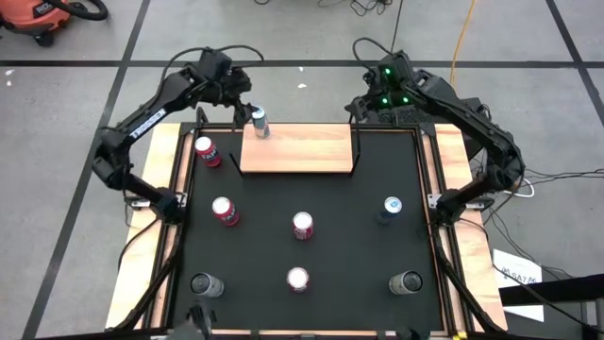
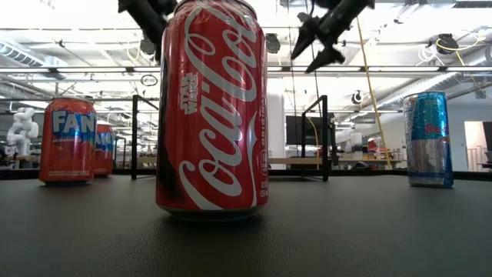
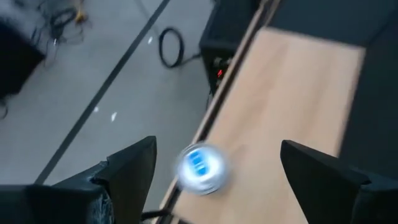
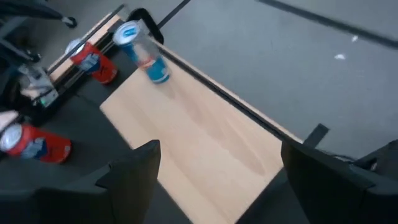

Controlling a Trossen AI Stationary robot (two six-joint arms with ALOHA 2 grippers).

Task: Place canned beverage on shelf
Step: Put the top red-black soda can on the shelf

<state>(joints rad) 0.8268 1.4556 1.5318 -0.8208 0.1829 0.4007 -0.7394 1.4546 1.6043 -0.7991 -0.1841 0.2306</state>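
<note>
1. We see the left end effector [image 1: 247, 97] above the shelf's far left corner, its 2 dark fingers [image 3: 127, 171] spread wide and holding nothing.
2. Between and below those fingers stands a slim blue-and-silver can [image 1: 260, 123], upright on the shelf [image 1: 302, 151] close to its far left edge; in the left wrist view its round top [image 3: 200, 168] shows with a clear gap to each finger.
3. The right end effector [image 1: 377, 106] hangs over the shelf's far right corner, fingers likewise spread apart and empty, touching nothing.
4. The shelf is a flat rectangular board of pale, smooth wood with faint grain, with thin black metal rods [image 2: 324, 137] rising at its corners. It sits at the far middle of the counter.
5. The counter [image 1: 349, 236] has a matte black, finely textured top framed by light wooden edges.
6. 1 red can [image 1: 207, 151] stands just off the shelf's left end; 3 more red cans [image 1: 225, 212] stand farther forward, all cylindrical with shiny metal tops.
7. A blue-topped can [image 1: 392, 207] stands on the counter's right side, well apart from the shelf.
8. 2 dark cans [image 1: 205, 284] stand near the front corners.
9. In the low view a glossy red cola can [image 2: 211, 108] fills the foreground.
</note>
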